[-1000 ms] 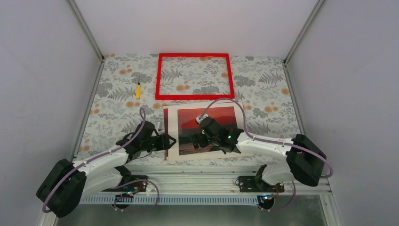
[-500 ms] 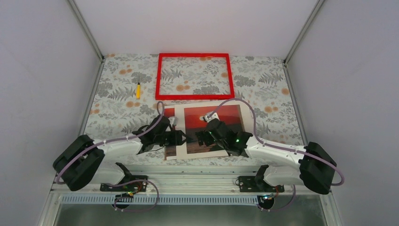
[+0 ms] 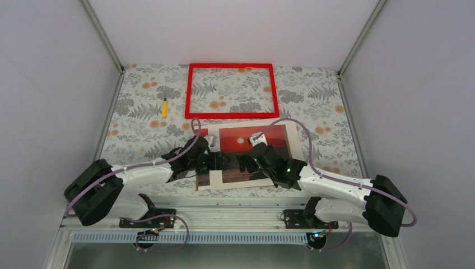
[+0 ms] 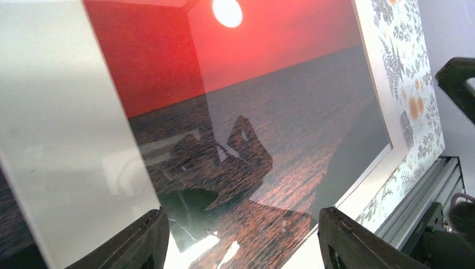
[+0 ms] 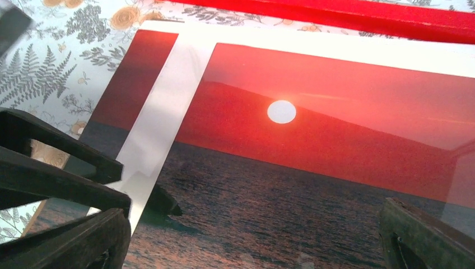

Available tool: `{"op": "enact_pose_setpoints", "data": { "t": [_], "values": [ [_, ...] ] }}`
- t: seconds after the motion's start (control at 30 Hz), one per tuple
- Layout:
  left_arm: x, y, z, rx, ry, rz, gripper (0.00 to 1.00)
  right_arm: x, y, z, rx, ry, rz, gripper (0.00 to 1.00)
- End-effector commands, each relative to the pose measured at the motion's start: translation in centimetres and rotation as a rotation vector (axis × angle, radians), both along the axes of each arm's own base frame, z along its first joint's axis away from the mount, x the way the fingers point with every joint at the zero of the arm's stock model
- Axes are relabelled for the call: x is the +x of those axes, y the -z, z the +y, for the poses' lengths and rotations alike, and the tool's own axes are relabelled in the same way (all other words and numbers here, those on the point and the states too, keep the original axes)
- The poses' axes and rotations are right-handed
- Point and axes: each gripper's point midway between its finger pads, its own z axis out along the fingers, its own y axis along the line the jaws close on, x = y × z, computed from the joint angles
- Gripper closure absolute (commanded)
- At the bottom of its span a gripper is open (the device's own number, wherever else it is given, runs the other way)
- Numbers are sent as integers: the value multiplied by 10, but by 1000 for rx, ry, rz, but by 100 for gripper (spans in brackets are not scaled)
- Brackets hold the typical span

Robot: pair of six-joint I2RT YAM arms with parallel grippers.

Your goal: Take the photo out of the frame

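Top external view, starting at the left hand (image 3: 219, 161): reaching in over the near-left part of the photo (image 3: 274, 140), fingers spread wide and clamping nothing, having come across from beside the print's left edge a second ago. Facing it almost tip to tip, the right hand (image 3: 242, 162), likewise fully spread, hanging well above the dark sea and pinching nothing either. Not showing clearly whether any fingertip is pressing on the glossy surface.

Lying flat on the tabletop (image 3: 140, 129) just in front of the arms, that print, now sitting a little further right than a second ago. Uncovering along its left side a strip of a lower layer (image 5: 131, 84) in the same red and dark tones; not telling whether a second print or a clear pane.

Resting close behind the print at the far side and not moving meanwhile, the frame (image 3: 231, 115), empty, with floral cloth showing through it. Staying put to the left of it, a small yellow tool (image 3: 164, 107).

Suggesting, as a judgement, the main step already done, with the photo out of the frame and only the sliding apart of stacked sheets going on.

Showing no brand, label or readable writing anywhere; only a green light (image 3: 288, 168) glowing on the right arm's wrist
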Motion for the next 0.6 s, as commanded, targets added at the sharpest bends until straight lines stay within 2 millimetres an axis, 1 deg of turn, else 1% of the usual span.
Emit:
{"op": "enact_pose_setpoints", "data": {
  "t": [0.0,0.1,0.3,0.37,0.43,0.57],
  "values": [
    [2,0,24,38,-80,-25,32,0,6,8,-12,-31,1,0],
    [4,2,43,54,-120,-27,28,0,11,10,-28,-41,11,0],
    [8,10,83,56,-204,-7,24,-1,12,12,-24,-53,11,0],
    [6,12,89,46,-210,1,23,0,11,13,-21,-54,7,0],
    [4,12,90,39,-203,2,22,0,12,14,-21,-55,7,0],
    [5,18,94,47,-203,16,21,0,14,18,-23,-66,15,0]
  ]
}}
